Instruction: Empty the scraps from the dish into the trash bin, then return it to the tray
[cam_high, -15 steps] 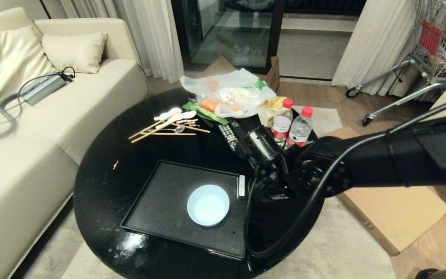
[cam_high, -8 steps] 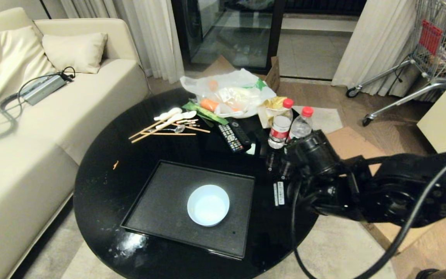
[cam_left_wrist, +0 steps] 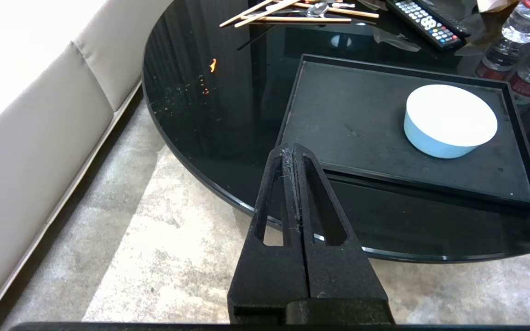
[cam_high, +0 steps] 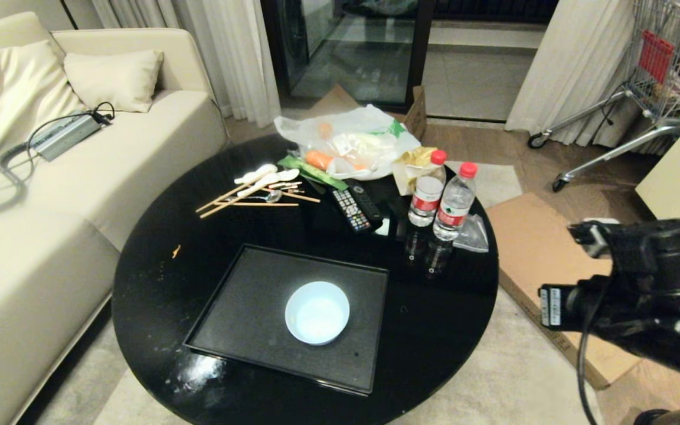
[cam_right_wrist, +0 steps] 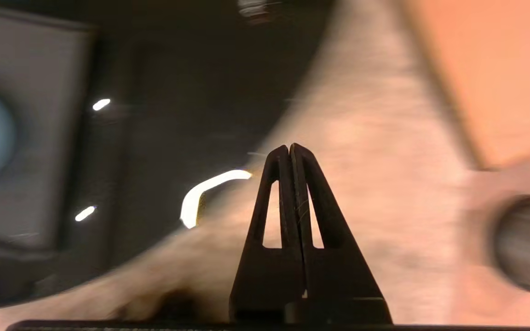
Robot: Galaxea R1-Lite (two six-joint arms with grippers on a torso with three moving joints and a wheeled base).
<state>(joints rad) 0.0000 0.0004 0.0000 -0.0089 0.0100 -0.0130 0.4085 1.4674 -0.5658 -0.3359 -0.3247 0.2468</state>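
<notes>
Dish (cam_high: 317, 311) sits upright on tray (cam_high: 245, 319), toward its right side, on round black table (cam_high: 157, 283). Right gripper (cam_right_wrist: 290, 149): fingers pressed together, empty, off table's right edge over rug. Left gripper (cam_left_wrist: 291, 149): closed, empty, near table's front-left edge.

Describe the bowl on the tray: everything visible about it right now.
The bowl is small, round and deep-sided, pale bluish-white, smooth like ceramic or plastic. It stands upright, mouth up, on the black tray, toward the tray's right side, clear of the rim. Its inside looks empty apart from a faint smear. Nothing else touches it; neither end effector is near it.
</notes>
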